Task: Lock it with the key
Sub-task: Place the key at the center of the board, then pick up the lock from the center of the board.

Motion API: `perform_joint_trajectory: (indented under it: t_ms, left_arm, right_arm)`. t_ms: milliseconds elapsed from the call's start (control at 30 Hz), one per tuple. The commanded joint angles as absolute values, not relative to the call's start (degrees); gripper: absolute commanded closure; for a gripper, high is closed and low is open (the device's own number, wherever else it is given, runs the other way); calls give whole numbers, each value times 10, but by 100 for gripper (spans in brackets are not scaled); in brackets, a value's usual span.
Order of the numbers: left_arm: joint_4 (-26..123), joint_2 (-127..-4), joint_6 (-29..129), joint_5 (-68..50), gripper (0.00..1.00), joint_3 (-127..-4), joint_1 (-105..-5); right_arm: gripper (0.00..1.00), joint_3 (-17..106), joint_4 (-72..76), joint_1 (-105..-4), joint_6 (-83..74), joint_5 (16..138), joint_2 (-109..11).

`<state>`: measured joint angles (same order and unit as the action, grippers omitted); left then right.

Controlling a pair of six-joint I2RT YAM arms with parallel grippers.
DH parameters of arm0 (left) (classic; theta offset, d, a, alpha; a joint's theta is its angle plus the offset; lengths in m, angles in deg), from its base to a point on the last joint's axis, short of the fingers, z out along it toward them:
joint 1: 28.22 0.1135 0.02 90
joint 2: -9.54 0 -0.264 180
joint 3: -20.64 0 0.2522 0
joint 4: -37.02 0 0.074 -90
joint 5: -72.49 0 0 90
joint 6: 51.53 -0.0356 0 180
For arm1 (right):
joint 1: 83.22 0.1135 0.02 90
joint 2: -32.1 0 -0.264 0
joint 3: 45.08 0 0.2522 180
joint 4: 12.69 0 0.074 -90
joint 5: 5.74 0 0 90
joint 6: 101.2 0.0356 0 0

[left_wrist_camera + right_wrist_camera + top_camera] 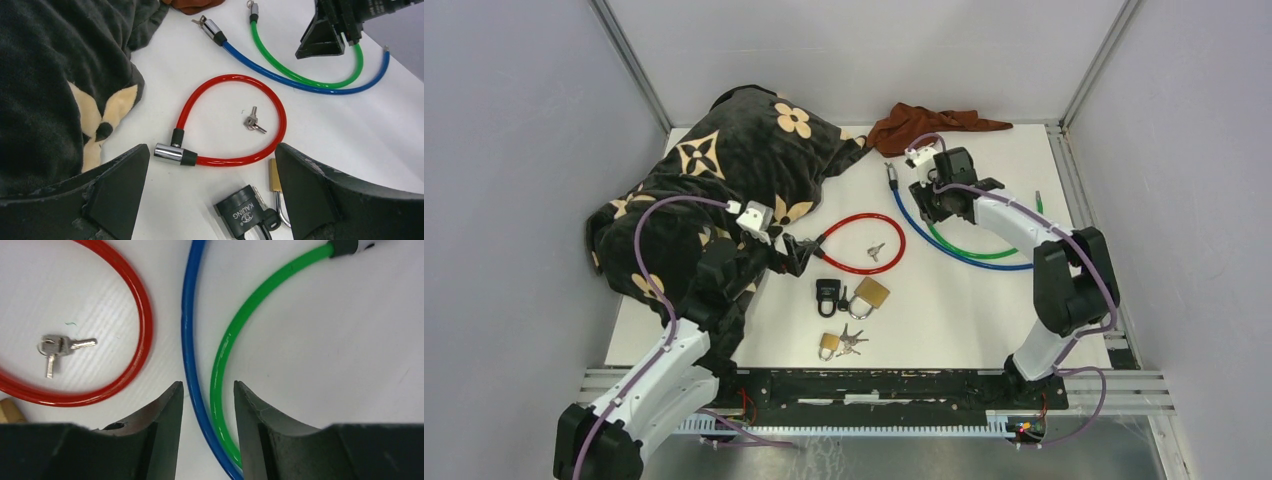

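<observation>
A red cable lock [864,222] lies as a shut loop mid-table, its chrome barrel [167,153] at the near left. A small pair of keys [876,250] [252,121] [60,347] lies inside the loop. My left gripper [796,248] [211,149] hovers wide open just in front of the barrel, holding nothing. My right gripper [929,208] [207,386] hangs partly open over the blue cable [187,340] and the green cable [225,345]. Both cables run beneath the gap between its fingers without being pinched.
A black padlock [828,293] [247,212], a brass padlock [871,293] [274,175] and a smaller brass padlock [829,345] with keys [852,340] lie near the front. A dark flowered blanket [714,190] fills the left side. A brown cloth [924,125] lies at the back.
</observation>
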<state>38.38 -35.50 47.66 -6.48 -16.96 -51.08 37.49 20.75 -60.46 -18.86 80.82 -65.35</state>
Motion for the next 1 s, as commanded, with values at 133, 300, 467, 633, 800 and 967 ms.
perform_joint_trajectory:
  t_ms: [133, 300, 467, 633, 800, 967]
  left_arm:
    - [352, -312, 513, -38, 0, -128, -505]
    - [295, -303, 567, -99, 0, -89, -497]
    - [260, -296, 554, -77, 0, -67, -494]
    - [250, -285, 550, -46, 0, -58, -491]
    - [236, -281, 542, -39, 0, -49, -485]
    - [231, -280, 537, -30, 0, -45, -479]
  right_arm:
    - [57, 482, 289, -604, -251, 797, -747]
    - [60, 532, 320, -604, -255, 794, -804]
    - [62, 522, 319, -602, -252, 767, -809]
    - [60, 500, 318, -602, -258, 779, -817]
    - [58, 487, 336, -601, -278, 797, -834]
    - [63, 484, 350, -602, -290, 818, -853]
